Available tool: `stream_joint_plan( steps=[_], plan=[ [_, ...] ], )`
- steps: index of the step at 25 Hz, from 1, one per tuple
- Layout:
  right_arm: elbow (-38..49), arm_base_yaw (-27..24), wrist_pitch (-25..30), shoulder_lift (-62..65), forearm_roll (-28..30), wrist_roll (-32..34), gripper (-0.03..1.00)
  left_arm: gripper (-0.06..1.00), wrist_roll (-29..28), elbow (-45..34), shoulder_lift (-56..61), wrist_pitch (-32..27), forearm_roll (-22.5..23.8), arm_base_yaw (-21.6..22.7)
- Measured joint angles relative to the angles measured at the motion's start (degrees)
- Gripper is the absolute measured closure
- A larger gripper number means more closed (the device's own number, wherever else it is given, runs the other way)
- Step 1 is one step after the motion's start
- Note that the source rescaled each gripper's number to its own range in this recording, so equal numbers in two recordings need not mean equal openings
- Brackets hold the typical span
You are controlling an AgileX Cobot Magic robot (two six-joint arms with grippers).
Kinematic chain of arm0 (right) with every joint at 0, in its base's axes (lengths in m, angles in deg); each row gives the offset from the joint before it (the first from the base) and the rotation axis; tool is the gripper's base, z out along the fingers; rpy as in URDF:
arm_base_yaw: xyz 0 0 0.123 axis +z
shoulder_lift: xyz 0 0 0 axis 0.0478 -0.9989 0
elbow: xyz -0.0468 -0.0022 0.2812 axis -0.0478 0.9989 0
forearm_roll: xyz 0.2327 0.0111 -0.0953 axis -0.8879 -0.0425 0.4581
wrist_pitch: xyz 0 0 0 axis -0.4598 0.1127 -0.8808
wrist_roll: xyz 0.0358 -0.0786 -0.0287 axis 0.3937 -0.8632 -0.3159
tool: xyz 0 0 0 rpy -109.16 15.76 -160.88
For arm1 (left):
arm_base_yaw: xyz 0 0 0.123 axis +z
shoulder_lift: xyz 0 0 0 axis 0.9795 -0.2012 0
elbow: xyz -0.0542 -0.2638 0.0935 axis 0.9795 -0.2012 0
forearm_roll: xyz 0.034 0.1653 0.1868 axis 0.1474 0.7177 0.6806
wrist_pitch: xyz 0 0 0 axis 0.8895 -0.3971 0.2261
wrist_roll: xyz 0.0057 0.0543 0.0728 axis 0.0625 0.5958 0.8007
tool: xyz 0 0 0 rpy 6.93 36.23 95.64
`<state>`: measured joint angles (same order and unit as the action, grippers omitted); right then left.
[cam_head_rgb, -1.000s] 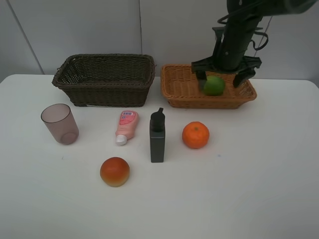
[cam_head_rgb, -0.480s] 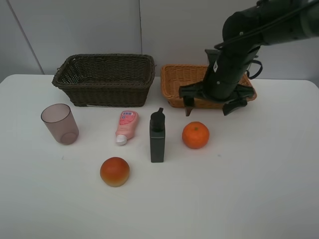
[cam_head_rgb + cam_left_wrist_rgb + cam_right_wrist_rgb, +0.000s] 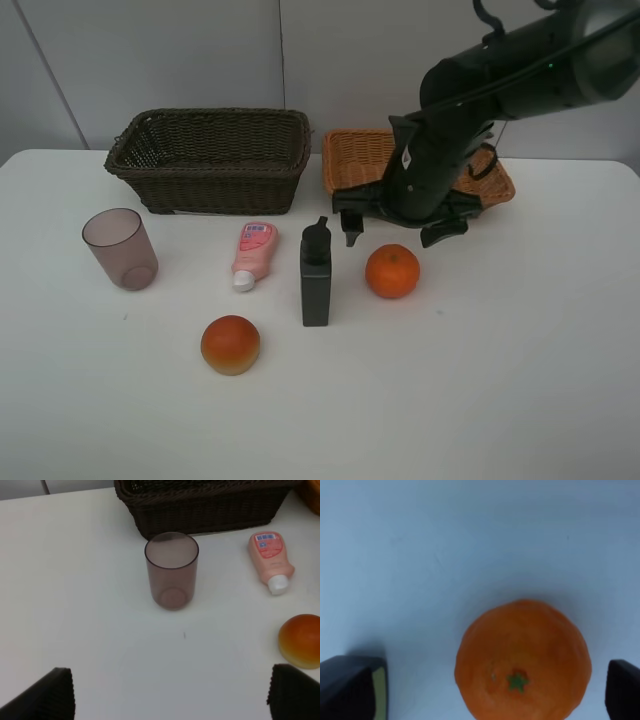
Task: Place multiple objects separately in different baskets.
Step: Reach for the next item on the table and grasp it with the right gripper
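Hovering over the orange (image 3: 392, 271), the right pincer (image 3: 395, 230) stands wide open, one finger on each side and neither touching it. That orange sits on the table (image 3: 520, 380), just right of the upright bottle (image 3: 316, 275), in front of the tan basket (image 3: 350, 165). Left pincer (image 3: 168, 695) is wide too, empty, facing the cup (image 3: 171, 570) from a distance. Tube (image 3: 254, 253) lies before the dark basket (image 3: 210, 160), with the peach (image 3: 230, 344) nearer the front edge.

Mauve cup (image 3: 120, 249), pink tube (image 3: 254, 250), dark-brown woven basket (image 3: 210, 158), orange (image 3: 392, 271).
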<state>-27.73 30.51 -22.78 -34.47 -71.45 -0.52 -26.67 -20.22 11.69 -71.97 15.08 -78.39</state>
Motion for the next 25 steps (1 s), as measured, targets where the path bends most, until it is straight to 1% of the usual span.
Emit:
stream_joint_plan(
  steps=[4, 14, 25],
  plan=[
    [0.2, -0.2, 0.1, -1.6, -0.1, 0.0, -0.03, -0.06, 0.0, 0.0, 0.0, 0.0, 0.0, 0.0],
    [0.2, -3.1, -1.3, -3.4, 0.1, 0.0, -0.03, -0.06, 0.0, 0.0, 0.0, 0.0, 0.0, 0.0],
    [0.2, -3.3, -2.2, -6.7, -0.7, 0.0, -0.03, -0.06, 0.0, 0.0, 0.0, 0.0, 0.0, 0.0]
  ],
)
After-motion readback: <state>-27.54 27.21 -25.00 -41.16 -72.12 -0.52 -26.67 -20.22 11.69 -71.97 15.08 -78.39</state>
